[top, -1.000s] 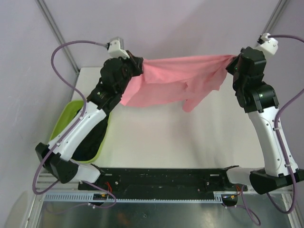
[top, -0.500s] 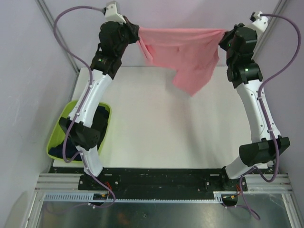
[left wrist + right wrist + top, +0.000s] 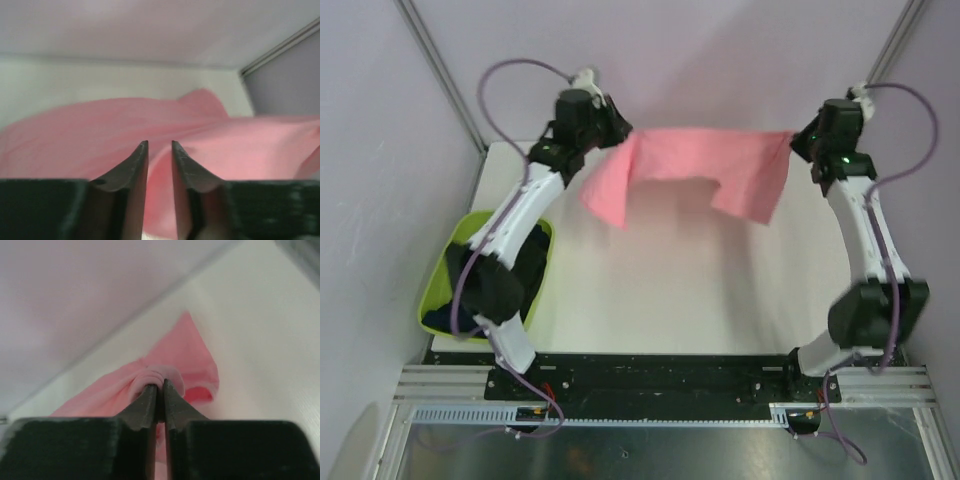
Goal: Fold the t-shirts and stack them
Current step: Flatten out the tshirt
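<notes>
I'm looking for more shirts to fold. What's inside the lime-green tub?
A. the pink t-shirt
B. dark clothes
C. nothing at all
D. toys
B: the top view shows dark navy-black cloth bunched inside the lime-green tub, while the salmon-pink t-shirt hangs spread out well away from the tub.

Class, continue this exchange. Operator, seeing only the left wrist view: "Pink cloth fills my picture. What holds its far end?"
Observer: The right end effector is shut on a bunched corner of the pink t-shirt.
Operator: How does the shirt hang?
Observer: Stretched sideways across the far half of the table, its lower edges drooping.
Operator: Anything else nearby?
Observer: A green tub holding dark clothes sits at the table's left edge.
</notes>
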`<action>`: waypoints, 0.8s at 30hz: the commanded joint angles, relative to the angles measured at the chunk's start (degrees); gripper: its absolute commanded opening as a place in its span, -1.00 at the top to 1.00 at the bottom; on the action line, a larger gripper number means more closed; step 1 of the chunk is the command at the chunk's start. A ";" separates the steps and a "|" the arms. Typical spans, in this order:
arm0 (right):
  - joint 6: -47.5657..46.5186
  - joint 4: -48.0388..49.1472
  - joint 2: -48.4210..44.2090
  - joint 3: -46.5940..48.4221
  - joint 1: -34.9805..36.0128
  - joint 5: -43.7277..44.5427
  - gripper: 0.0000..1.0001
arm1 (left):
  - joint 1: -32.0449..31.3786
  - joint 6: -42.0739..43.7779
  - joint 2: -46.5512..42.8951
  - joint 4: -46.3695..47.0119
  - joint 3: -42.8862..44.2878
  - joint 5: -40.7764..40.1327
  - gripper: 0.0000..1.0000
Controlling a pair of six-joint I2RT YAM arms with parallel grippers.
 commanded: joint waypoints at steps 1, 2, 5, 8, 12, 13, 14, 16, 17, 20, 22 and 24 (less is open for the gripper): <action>0.45 -6.19 15.35 -3.33 -2.51 -4.99 0.53 | 1.51 -2.66 11.89 -5.90 -7.27 4.60 0.13; 0.30 -7.72 18.08 -2.66 -2.65 -4.77 0.25 | 1.47 -3.39 12.74 -5.99 -9.05 5.06 -0.08; -0.21 -10.53 21.05 -2.00 -2.37 -3.55 -0.35 | 1.33 -4.99 10.61 -5.98 -15.26 3.08 -0.42; 0.04 -12.79 19.59 -3.07 -1.64 -1.30 -0.54 | 1.22 -7.21 4.28 -5.95 -22.77 -0.69 -0.46; 1.60 -12.82 12.51 -11.02 -0.85 0.43 -0.57 | 0.65 -10.29 -4.08 -5.99 -33.32 -6.44 -0.32; 1.97 -12.48 10.82 -13.40 -0.71 1.28 -0.56 | 0.55 -11.07 -5.49 -5.95 -35.66 -8.11 -0.28; 2.33 -11.96 9.18 -15.73 -0.69 2.19 -0.56 | 0.51 -11.98 -6.59 -5.93 -37.57 -10.00 -0.25; 2.53 -9.90 6.94 -19.59 -1.07 1.99 -0.55 | 0.54 -12.82 -7.04 -5.69 -39.40 -12.58 -0.19; 2.52 -9.00 6.49 -20.85 -1.40 1.31 -0.53 | 0.54 -12.95 -6.44 -5.67 -39.27 -13.11 -0.15; 2.25 -6.75 6.18 -22.73 -1.53 0.31 -0.48 | 0.55 -13.78 -3.51 -5.63 -37.56 -14.84 -0.01; 2.03 -6.14 6.32 -23.19 -1.52 0.75 -0.46 | 0.55 -14.18 -1.41 -5.68 -36.37 -15.66 0.06; 1.82 -5.89 6.55 -23.35 -1.74 0.99 -0.44 | 0.40 -14.67 0.32 -5.70 -35.92 -15.77 0.10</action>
